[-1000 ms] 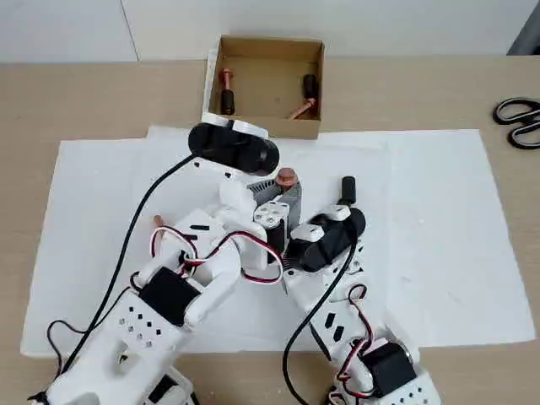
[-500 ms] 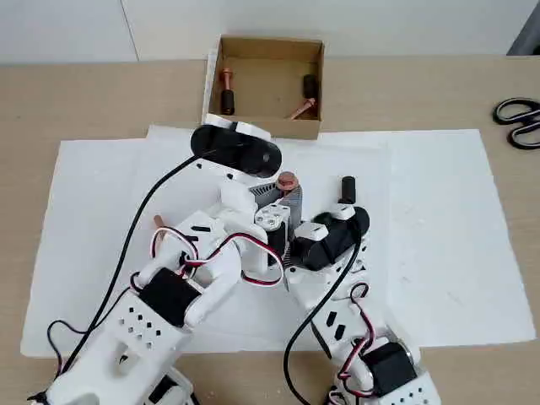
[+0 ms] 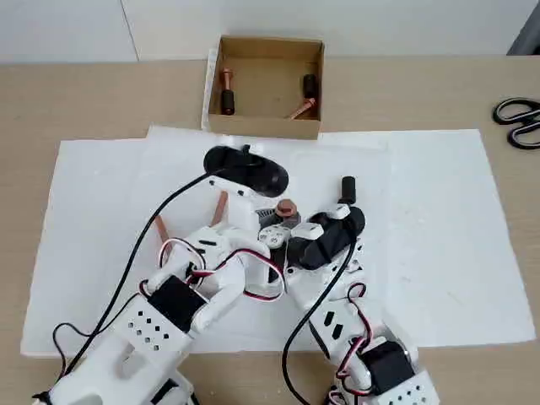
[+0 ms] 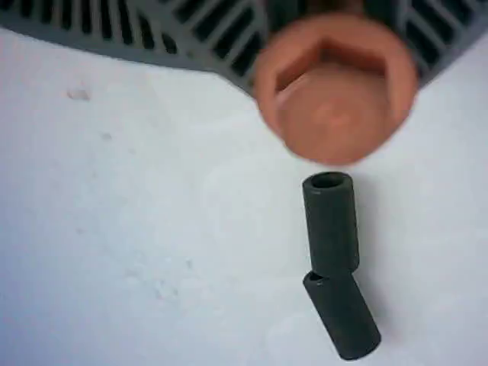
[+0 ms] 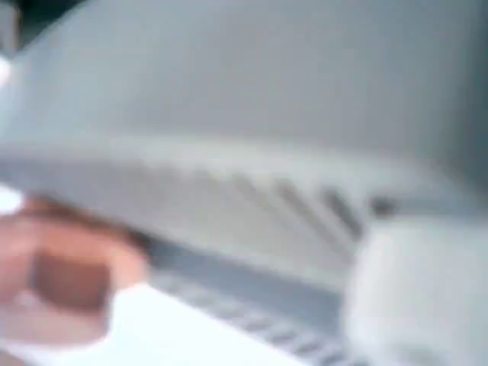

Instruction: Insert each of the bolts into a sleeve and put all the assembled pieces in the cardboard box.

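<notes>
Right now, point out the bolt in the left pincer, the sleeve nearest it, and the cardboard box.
bolt point(image 4: 335, 99), left wrist view, centre of its hexagonal head.
sleeve point(image 4: 331, 225), left wrist view, middle of its side wall.
cardboard box point(image 3: 263, 126), high view, outside of its near wall.

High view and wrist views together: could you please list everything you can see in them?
Table: one, light wood, under everything.
Paper: one sheet, white, across the table's middle.
Cardboard box: one, brown, on the table beyond the paper.
Assembled pieces: two, copper bolt in black sleeve, inside the box, one at each side.
Loose bolts: two, copper, lying on the paper's left half.
Held bolt: one, copper, in the left gripper.
Sleeves: two, black, lying end to end and touching on the paper under the held bolt.
Scissors: one pair, black, at the table's right edge.
Arms: two, white, side by side at the near edge.
</notes>
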Robot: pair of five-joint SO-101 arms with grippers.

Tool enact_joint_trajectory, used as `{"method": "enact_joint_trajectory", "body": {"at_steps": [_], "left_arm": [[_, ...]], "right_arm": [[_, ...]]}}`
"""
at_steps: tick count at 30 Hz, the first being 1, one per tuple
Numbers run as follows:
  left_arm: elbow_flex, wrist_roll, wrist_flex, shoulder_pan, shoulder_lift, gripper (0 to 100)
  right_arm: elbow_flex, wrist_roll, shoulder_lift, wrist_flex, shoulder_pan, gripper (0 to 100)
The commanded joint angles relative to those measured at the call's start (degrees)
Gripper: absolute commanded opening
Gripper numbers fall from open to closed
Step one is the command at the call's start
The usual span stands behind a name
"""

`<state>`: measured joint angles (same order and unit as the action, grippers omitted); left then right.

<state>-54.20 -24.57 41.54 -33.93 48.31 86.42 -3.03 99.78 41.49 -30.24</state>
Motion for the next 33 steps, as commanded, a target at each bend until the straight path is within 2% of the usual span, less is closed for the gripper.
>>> {"method": "enact_joint_trajectory", "body": {"at_steps": [1, 26, 33], "left_arm": [[-0.75, -0.18, 0.09, 0.35, 0.79, 1], [-3.74, 0.18, 0.44, -1.85, 0.88, 1], [-3.65, 0.00, 2.46, -1.85, 0.88, 13]], "right_arm": [[-0.79, -0.35, 1.54, -1.45, 0.66, 0.4], [-0.70, -0.35, 1.54, -1.36, 0.75, 0.4], [-0.70, -0.35, 1.54, -1.27, 0.75, 0.4]]}}
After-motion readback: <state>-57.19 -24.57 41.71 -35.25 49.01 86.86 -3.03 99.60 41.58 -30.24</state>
